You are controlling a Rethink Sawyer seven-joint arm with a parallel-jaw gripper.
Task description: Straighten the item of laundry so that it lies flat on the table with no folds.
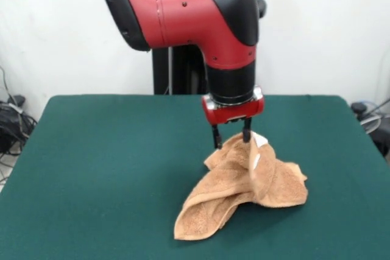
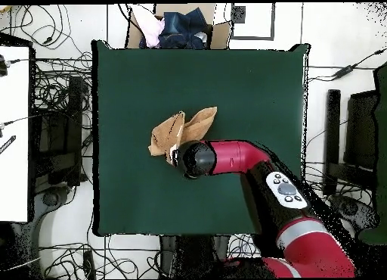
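One towel, tan and crumpled, lay heaped on the green bench, right of centre in the front view. Nearest the camera, a long folded tongue of cloth trailed toward the front edge. Behind that, a thicker bunch, doubled over itself with several creases. Farther back, at the top of the heap, a small white label showed beside the raised peak. Just above that peak hung the claw, two dark fingers pointing down, fully parted, tips at or pressed into the upper fold; no cloth was pinched between them yet. Behind and above, red arm and black pedestal against a white wall. From overhead, same towel sat near the middle of the bench, well clear of all edges, arm head covering its lower side.

Judged as an early stage: nothing yet flat. To do the step well, probably best to take only one layer at an outer corner or hem, not the bunched middle; lift just enough for the folds to drop open, then drag slowly outward, away from the heap. Plenty of bare bench on every side for that pull. Risk: gripping several layers together and merely shifting the lump.
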